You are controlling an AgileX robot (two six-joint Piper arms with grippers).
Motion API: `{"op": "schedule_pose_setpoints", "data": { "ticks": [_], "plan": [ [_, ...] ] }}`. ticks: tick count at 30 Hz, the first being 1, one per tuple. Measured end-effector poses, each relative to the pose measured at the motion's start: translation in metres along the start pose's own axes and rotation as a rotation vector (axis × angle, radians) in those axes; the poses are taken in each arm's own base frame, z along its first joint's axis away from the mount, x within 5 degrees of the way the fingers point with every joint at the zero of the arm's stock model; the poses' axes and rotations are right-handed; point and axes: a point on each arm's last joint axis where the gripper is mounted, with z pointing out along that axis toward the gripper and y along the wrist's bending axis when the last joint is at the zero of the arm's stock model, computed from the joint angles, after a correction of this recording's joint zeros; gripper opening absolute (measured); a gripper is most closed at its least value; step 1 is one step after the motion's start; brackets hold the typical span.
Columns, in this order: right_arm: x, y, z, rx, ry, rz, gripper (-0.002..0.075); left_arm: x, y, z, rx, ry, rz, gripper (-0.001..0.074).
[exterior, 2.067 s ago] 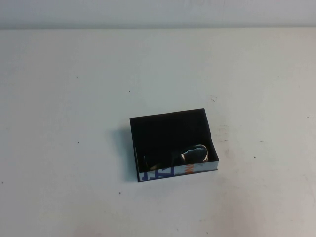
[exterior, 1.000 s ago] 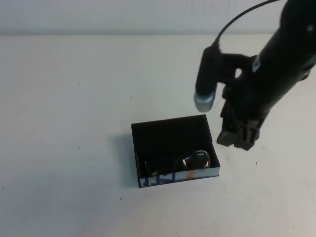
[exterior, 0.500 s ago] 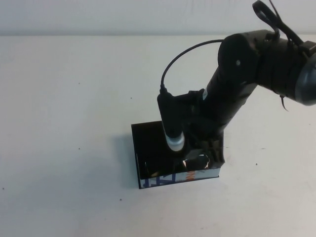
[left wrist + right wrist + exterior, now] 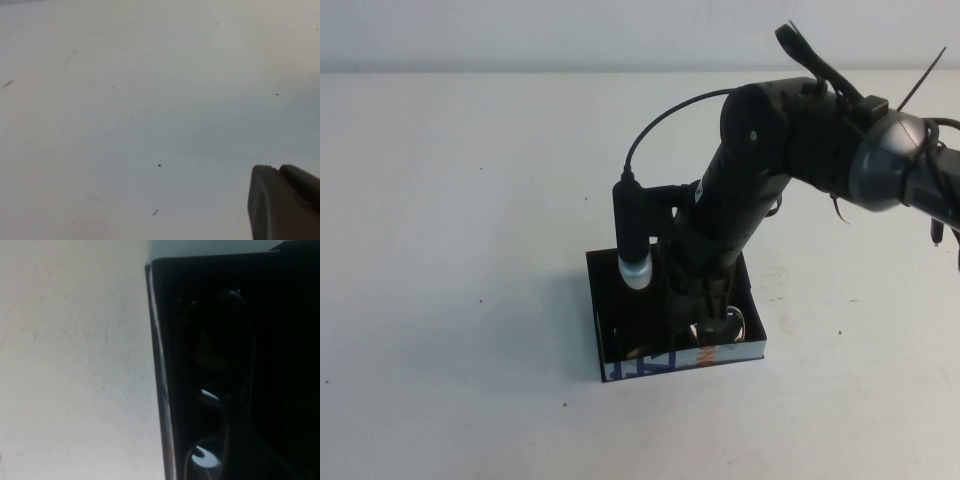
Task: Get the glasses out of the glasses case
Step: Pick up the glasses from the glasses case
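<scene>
Right gripper (image 4: 705,305) is down inside the glasses case (image 4: 605,300), over the case's 4 o'clock portion. Can't tell the finger opening; wrist and camera housing block it from above, and the wrist cam shows none of it.

The glasses (image 4: 720,325) lie along the case's printed front wall, at the table's 6 o'clock side. Long axis runs roughly 9-to-3, parallel to that wall. One lens glints at the right end, just at 5 o'clock from the gripper, probably touching or nearly so. In the right wrist view the frame (image 4: 215,390) sits hard against the case wall (image 4: 160,390), lenses stacked along it.

Key relation: glasses are below and slightly toward the front wall from the gripper, so the close should likely straddle the frame across its short axis, near the bridge.

Left gripper (image 4: 282,202) is parked over bare table (image 4: 125,100), fingers together as far as seen. Right arm is the only one in reach.
</scene>
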Motion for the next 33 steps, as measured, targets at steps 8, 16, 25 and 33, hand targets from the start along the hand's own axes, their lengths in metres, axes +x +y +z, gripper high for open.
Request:
{"op": "schedule_pose_setpoints", "data": {
  "ticks": [8,16,25,33],
  "plan": [
    [0.000,0.001,0.003,-0.022,0.009,-0.009,0.0349,0.000,0.000,0.000,0.000,0.000,0.000,-0.0005],
    [0.004,0.002,0.016,-0.064,0.031,-0.007,0.0358,0.000,0.000,0.000,0.000,0.000,0.000,-0.0005],
    [0.006,-0.001,0.028,-0.066,0.042,-0.004,0.0358,0.000,0.000,0.000,0.000,0.000,0.000,-0.0005],
    [0.008,-0.002,0.035,-0.067,0.056,-0.007,0.0300,0.000,0.000,0.000,0.000,0.000,0.000,-0.0005]
  ]
}}
